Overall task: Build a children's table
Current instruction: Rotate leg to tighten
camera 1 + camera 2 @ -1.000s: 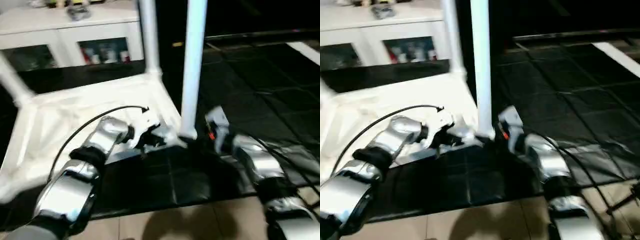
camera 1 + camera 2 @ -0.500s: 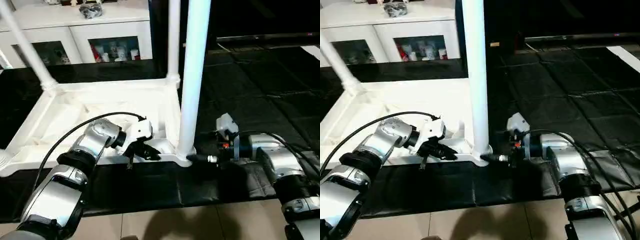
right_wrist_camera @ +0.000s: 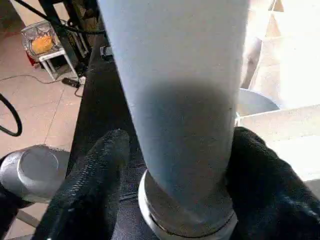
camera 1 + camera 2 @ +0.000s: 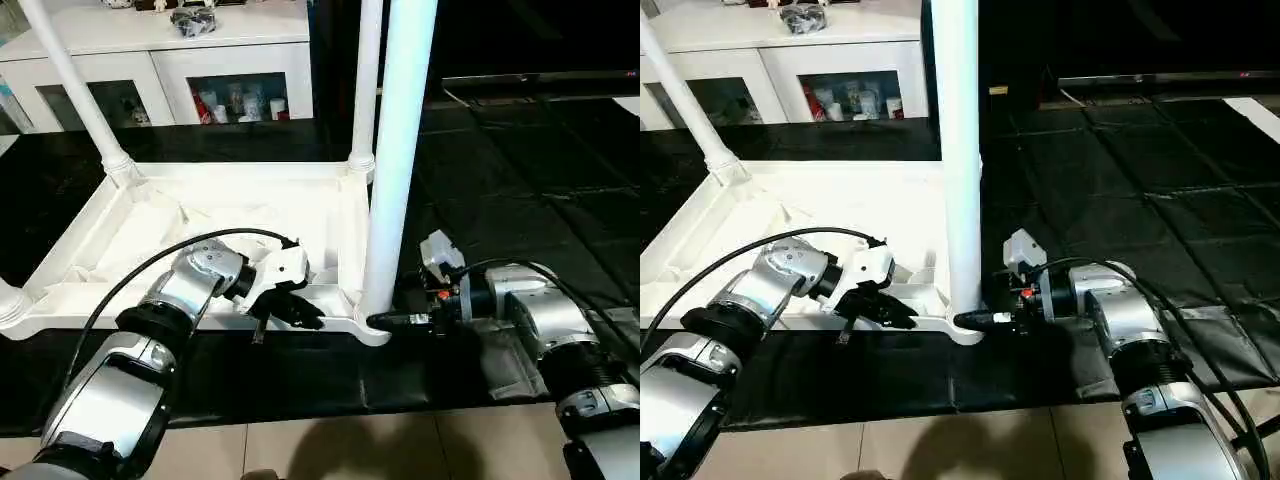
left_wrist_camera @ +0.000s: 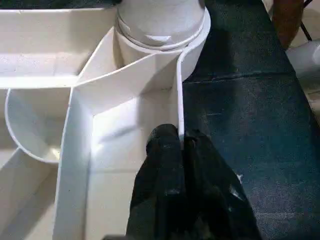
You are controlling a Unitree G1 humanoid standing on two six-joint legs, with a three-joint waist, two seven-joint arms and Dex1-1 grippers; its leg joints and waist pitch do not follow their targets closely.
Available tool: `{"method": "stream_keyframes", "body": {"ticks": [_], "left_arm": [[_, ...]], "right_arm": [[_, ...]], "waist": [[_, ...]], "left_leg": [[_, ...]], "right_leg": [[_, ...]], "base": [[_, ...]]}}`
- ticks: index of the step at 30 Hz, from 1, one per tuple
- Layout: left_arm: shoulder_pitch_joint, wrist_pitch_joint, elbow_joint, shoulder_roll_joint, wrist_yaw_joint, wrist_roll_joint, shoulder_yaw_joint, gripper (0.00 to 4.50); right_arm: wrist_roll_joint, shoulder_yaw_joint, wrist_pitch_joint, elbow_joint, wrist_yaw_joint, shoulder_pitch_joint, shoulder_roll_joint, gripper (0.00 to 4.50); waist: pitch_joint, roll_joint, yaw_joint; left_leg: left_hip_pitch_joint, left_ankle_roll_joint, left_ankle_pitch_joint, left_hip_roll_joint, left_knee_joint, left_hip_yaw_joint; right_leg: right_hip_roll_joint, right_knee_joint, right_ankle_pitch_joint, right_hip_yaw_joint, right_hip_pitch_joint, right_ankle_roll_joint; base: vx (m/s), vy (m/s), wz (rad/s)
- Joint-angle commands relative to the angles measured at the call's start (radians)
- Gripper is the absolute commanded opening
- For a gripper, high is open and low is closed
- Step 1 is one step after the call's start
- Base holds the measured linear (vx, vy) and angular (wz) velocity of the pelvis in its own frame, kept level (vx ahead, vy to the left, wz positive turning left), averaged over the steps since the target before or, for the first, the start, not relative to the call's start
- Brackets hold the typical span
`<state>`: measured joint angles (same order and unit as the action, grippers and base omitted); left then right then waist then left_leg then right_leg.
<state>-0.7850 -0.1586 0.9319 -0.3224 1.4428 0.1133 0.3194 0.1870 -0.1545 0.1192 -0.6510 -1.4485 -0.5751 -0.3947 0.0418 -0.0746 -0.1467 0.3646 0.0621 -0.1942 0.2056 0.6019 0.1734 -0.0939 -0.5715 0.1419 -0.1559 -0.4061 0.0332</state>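
With the left gripper [image 5: 181,150] clamped on the tabletop's rim [image 5: 180,90], the right gripper [image 3: 175,165], straddling the near leg [image 4: 395,170] without quite closing, should grip squarely before twisting it home.

White table [image 4: 330,200], white legs [image 4: 400,150], black worktop cover [image 4: 520,200], silver forearms [image 4: 120,385]

Smooth glossy white plastic table [image 4: 215,215] and leg [image 4: 398,160]; matt black worktop cover [image 4: 520,190]; brushed-silver metal forearms [image 4: 120,385].

Worktop: black cover [image 4: 520,180] in square panels at centre.
Floor: beige tiles [image 4: 400,450] along 6 o'clock.
Furniture: white glass-door cabinet [image 4: 240,60] at 11 o'clock, small items behind its glass.
Cabinet top: dark clutter [image 4: 193,17].
Light: bright on cabinet.
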Motion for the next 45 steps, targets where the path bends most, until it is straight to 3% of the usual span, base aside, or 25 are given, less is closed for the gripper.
{"method": "stream_keyframes", "body": {"ticks": [1, 8, 11, 12, 13, 14, 16, 17, 20, 22, 24, 25, 27, 29, 31, 32, 33, 34, 35, 36, 38, 39, 40, 42, 45], "left_arm": [[0.005, -0.021, -0.018, 0.000, 0.032, 0.021, 0.033, 0.00], [0.002, -0.020, -0.014, 0.002, 0.027, 0.021, 0.032, 0.00], [-0.003, -0.015, -0.009, 0.005, 0.019, 0.019, 0.031, 0.00], [-0.003, -0.015, -0.009, 0.005, 0.018, 0.019, 0.031, 0.00], [-0.004, -0.014, -0.007, 0.005, 0.015, 0.018, 0.031, 0.00], [-0.006, -0.013, -0.002, 0.007, 0.010, 0.018, 0.030, 0.00], [-0.008, -0.012, 0.001, 0.008, 0.007, 0.019, 0.029, 0.00], [-0.009, -0.007, 0.005, 0.011, -0.001, 0.019, 0.028, 0.00], [-0.013, 0.010, 0.014, 0.023, -0.032, 0.017, 0.018, 0.00], [-0.024, 0.048, 0.029, 0.044, -0.083, 0.008, -0.002, 0.00], [-0.042, 0.093, 0.039, 0.075, -0.143, -0.011, -0.031, 0.00], [-0.054, 0.122, 0.043, 0.096, -0.180, -0.019, -0.044, 0.00], [-0.078, 0.185, 0.051, 0.139, -0.257, -0.031, -0.067, 0.00], [-0.092, 0.215, 0.058, 0.161, -0.297, -0.038, -0.079, 0.00], [-0.133, 0.280, 0.083, 0.212, -0.412, -0.050, -0.109, 0.00], [-0.150, 0.302, 0.093, 0.232, -0.464, -0.054, -0.123, 0.00], [-0.161, 0.317, 0.099, 0.246, -0.501, -0.057, -0.133, 0.00], [-0.172, 0.327, 0.104, 0.258, -0.539, -0.060, -0.143, 0.00], [-0.173, 0.328, 0.104, 0.260, -0.544, -0.060, -0.144, 0.00], [-0.186, 0.339, 0.110, 0.273, -0.585, -0.066, -0.159, 0.00], [-0.205, 0.357, 0.116, 0.292, -0.635, -0.076, -0.180, 0.00], [-0.205, 0.357, 0.116, 0.292, -0.635, -0.076, -0.180, 0.00], [-0.207, 0.358, 0.115, 0.293, -0.637, -0.075, -0.181, 0.00], [-0.206, 0.364, 0.109, 0.292, -0.637, -0.068, -0.185, 0.00], [-0.187, 0.339, 0.103, 0.260, -0.615, -0.033, -0.161, 0.00]], "right_arm": [[-0.004, -0.010, -0.001, -0.014, -0.025, -0.016, 0.003, 2.74], [0.001, -0.013, 0.005, -0.016, -0.027, -0.015, 0.005, 2.12], [0.006, -0.017, 0.010, -0.006, -0.030, -0.004, 0.005, 2.07], [0.006, -0.017, 0.010, -0.006, -0.030, -0.004, 0.005, 2.05], [0.006, -0.018, 0.010, -0.005, -0.030, -0.002, 0.006, 2.04], [0.006, -0.020, 0.008, -0.001, -0.029, 0.006, 0.008, 2.02], [0.006, -0.021, 0.006, 0.002, -0.027, 0.011, 0.010, 2.02], [0.008, -0.021, 0.005, 0.009, -0.022, 0.021, 0.013, 2.02], [0.015, -0.017, 0.010, 0.029, -0.004, 0.041, 0.022, 2.02], [0.021, -0.004, 0.027, 0.048, 0.050, 0.062, 0.042, 2.01], [0.010, 0.020, 0.055, 0.047, 0.172, 0.070, 0.081, 1.99], [-0.005, 0.030, 0.078, 0.037, 0.260, 0.067, 0.110, 1.98], [-0.024, 0.042, 0.104, 0.023, 0.390, 0.058, 0.167, 1.98], [-0.027, 0.049, 0.128, 0.016, 0.447, 0.048, 0.197, 1.97], [-0.037, 0.062, 0.162, -0.024, 0.572, 0.002, 0.270, 1.97], [-0.044, 0.069, 0.171, -0.055, 0.635, -0.027, 0.302, 1.97], [-0.051, 0.075, 0.176, -0.073, 0.681, -0.046, 0.323, 1.97], [-0.058, 0.080, 0.176, -0.100, 0.725, -0.068, 0.342, 1.97], [-0.058, 0.080, 0.175, -0.103, 0.730, -0.071, 0.345, 1.97], [-0.064, 0.087, 0.170, -0.132, 0.776, -0.093, 0.366, 1.97], [-0.063, 0.103, 0.131, -0.177, 0.831, -0.125, 0.401, 1.97], [-0.063, 0.103, 0.131, -0.177, 0.831, -0.125, 0.401, 1.97], [-0.053, 0.117, 0.124, -0.185, 0.841, -0.131, 0.412, 2.52], [-0.055, 0.134, 0.124, -0.187, 0.860, -0.134, 0.423, 2.68], [-0.071, 0.144, 0.105, -0.193, 0.864, -0.128, 0.411, 2.85]], "waist": [[-0.075, 0.025, 0.006], [-0.074, 0.022, 0.006], [-0.075, 0.021, 0.006], [-0.075, 0.015, 0.007], [-0.076, 0.017, 0.007], [-0.075, 0.009, 0.005], [-0.076, 0.014, 0.006], [-0.076, 0.009, 0.005], [-0.075, 0.009, 0.005], [-0.072, 0.011, 0.004], [-0.064, 0.012, 0.009], [-0.057, 0.012, 0.019], [-0.056, 0.014, 0.030], [-0.054, 0.008, 0.048], [-0.052, 0.008, 0.070], [-0.052, -0.002, 0.087], [-0.051, -0.003, 0.108], [-0.050, -0.008, 0.113], [-0.053, -0.010, 0.132], [-0.054, -0.010, 0.139], [-0.055, 0.000, 0.149], [-0.056, 0.000, 0.150], [-0.060, 0.005, 0.146], [-0.069, 0.008, 0.136], [-0.070, 0.007, 0.124]], "left_leg": [[-0.008, -0.103, -0.135, 0.036, -0.063, -0.005], [-0.009, -0.096, -0.148, 0.035, -0.064, -0.006], [-0.009, -0.094, -0.150, 0.035, -0.063, -0.006], [-0.009, -0.093, -0.156, 0.035, -0.064, -0.007], [-0.009, -0.091, -0.158, 0.035, -0.064, -0.007], [-0.009, -0.090, -0.160, 0.035, -0.063, -0.008], [-0.008, -0.089, -0.162, 0.035, -0.063, -0.008], [-0.008, -0.089, -0.163, 0.034, -0.063, -0.008], [-0.012, -0.087, -0.173, 0.037, -0.064, -0.008], [-0.013, -0.084, -0.181, 0.035, -0.065, -0.006], [-0.017, -0.072, -0.216, 0.031, -0.068, -0.004], [-0.024, -0.045, -0.260, 0.024, -0.068, -0.006], [-0.029, -0.030, -0.279, 0.014, -0.065, -0.008], [-0.035, -0.027, -0.301, 0.009, -0.062, -0.010], [-0.030, -0.024, -0.324, 0.008, -0.062, -0.015], [-0.034, -0.022, -0.351, 0.009, -0.061, -0.018], [-0.024, -0.025, -0.381, 0.014, -0.065, -0.026], [-0.030, -0.030, -0.406, 0.021, -0.069, -0.029], [-0.020, -0.034, -0.436, 0.030, -0.077, -0.040], [-0.017, -0.037, -0.444, 0.032, -0.081, -0.045], [-0.026, -0.043, -0.418, 0.015, -0.073, -0.036], [-0.026, -0.046, -0.397, 0.010, -0.069, -0.033], [-0.016, -0.061, -0.337, 0.006, -0.069, -0.030], [-0.004, -0.094, -0.224, 0.013, -0.072, -0.027], [-0.002, -0.119, -0.160, 0.015, -0.067, -0.021]], "right_leg": [[-0.073, 0.062, 0.334, 0.063, 0.059, 0.139], [-0.072, 0.065, 0.356, 0.062, 0.058, 0.132], [-0.071, 0.064, 0.345, 0.063, 0.059, 0.135], [-0.070, 0.065, 0.341, 0.062, 0.058, 0.137], [-0.070, 0.063, 0.334, 0.062, 0.060, 0.141], [-0.070, 0.062, 0.332, 0.062, 0.059, 0.143], [-0.069, 0.062, 0.322, 0.062, 0.061, 0.146], [-0.069, 0.062, 0.320, 0.062, 0.060, 0.148], [-0.068, 0.065, 0.317, 0.063, 0.058, 0.151], [-0.068, 0.068, 0.339, 0.062, 0.058, 0.151], [-0.067, 0.080, 0.422, 0.059, 0.057, 0.126], [-0.067, 0.093, 0.529, 0.050, 0.055, 0.089], [-0.065, 0.108, 0.604, 0.037, 0.053, 0.046], [-0.064, 0.120, 0.634, 0.027, 0.051, 0.025], [-0.059, 0.127, 0.635, 0.014, 0.054, 0.009], [-0.058, 0.132, 0.633, 0.003, 0.056, 0.001], [-0.056, 0.135, 0.607, -0.010, 0.069, -0.010], [-0.059, 0.141, 0.599, -0.015, 0.072, -0.013], [-0.062, 0.131, 0.551, -0.014, 0.084, -0.012], [-0.068, 0.124, 0.514, -0.006, 0.086, -0.001], [-0.074, 0.131, 0.513, -0.001, 0.073, 0.034], [-0.075, 0.132, 0.516, 0.000, 0.073, 0.044], [-0.077, 0.125, 0.488, 0.008, 0.080, 0.064], [-0.076, 0.103, 0.365, 0.027, 0.083, 0.117], [-0.074, 0.089, 0.307, 0.038, 0.079, 0.157]], "base": [[0.000, 0.000, 0.00], [0.000, 0.000, 0.00], [0.000, 0.000, 0.00], [0.000, 0.000, 0.00], [0.000, 0.000, 0.00], [0.000, 0.000, 0.00], [0.000, 0.000, 0.00], [0.000, 0.000, 0.00], [0.000, 0.000, 0.00], [0.000, 0.000, 0.00], [0.000, 0.000, 0.00], [0.000, 0.000, 0.00], [0.000, 0.000, 0.00], [0.000, 0.000, 0.00], [0.000, 0.000, 0.00], [0.000, 0.000, 0.00], [0.000, 0.000, 0.00], [0.000, 0.000, 0.00], [0.000, 0.000, 0.00], [0.000, 0.000, 0.00], [0.000, 0.000, 0.00], [0.000, 0.000, 0.00], [0.000, 0.000, 0.00], [0.000, 0.000, 0.00], [0.000, 0.000, 0.00]]}}
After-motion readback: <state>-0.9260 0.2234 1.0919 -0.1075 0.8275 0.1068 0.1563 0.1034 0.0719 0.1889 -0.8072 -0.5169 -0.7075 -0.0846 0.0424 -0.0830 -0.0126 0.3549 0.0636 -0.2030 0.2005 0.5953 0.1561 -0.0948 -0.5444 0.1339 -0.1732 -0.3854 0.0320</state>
